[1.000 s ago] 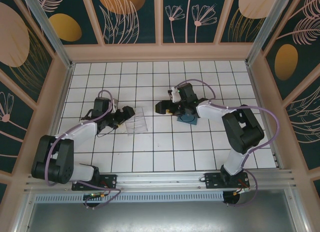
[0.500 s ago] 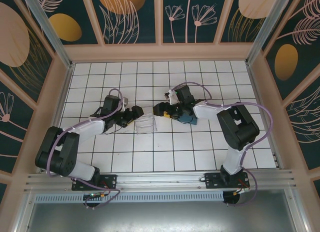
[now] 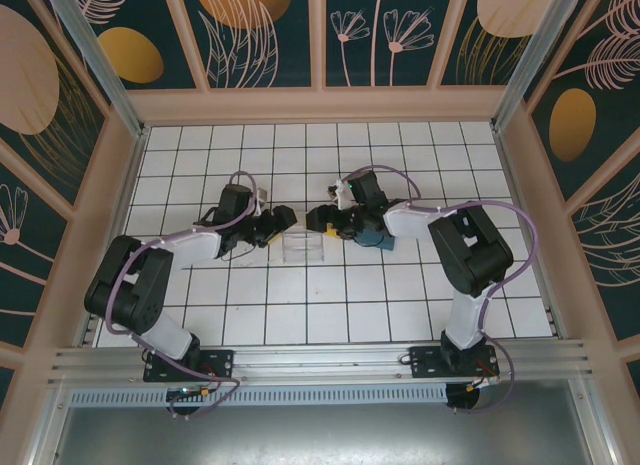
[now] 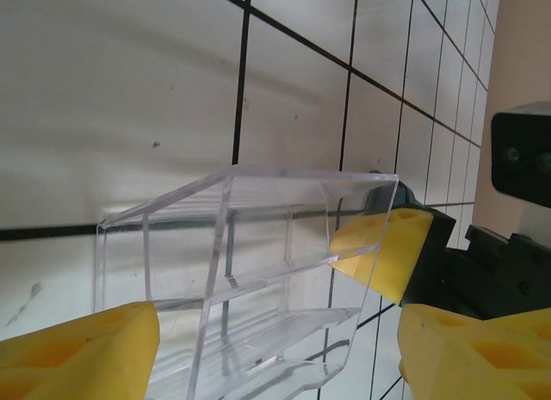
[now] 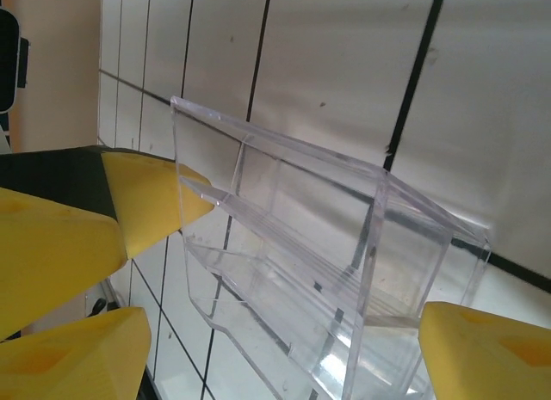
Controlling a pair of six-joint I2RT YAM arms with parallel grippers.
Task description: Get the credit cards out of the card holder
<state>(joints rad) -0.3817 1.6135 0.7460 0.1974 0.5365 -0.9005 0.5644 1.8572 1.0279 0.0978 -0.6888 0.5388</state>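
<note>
Both tools stand open: the left tool [image 3: 281, 222] and the right tool [image 3: 318, 221] are poised at either side of a clear box [image 3: 303, 247] on the counter [image 3: 330, 305], and no firm contact can be seen. The blue card holder [image 3: 378, 237] lies just beside the right tool, under its wrist. If the box is to be shifted, its walls should be squeezed evenly and gently, lest it be tipped.

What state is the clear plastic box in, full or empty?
Empty: the clear box has bare shelves, and the tiles show through its walls.
</note>
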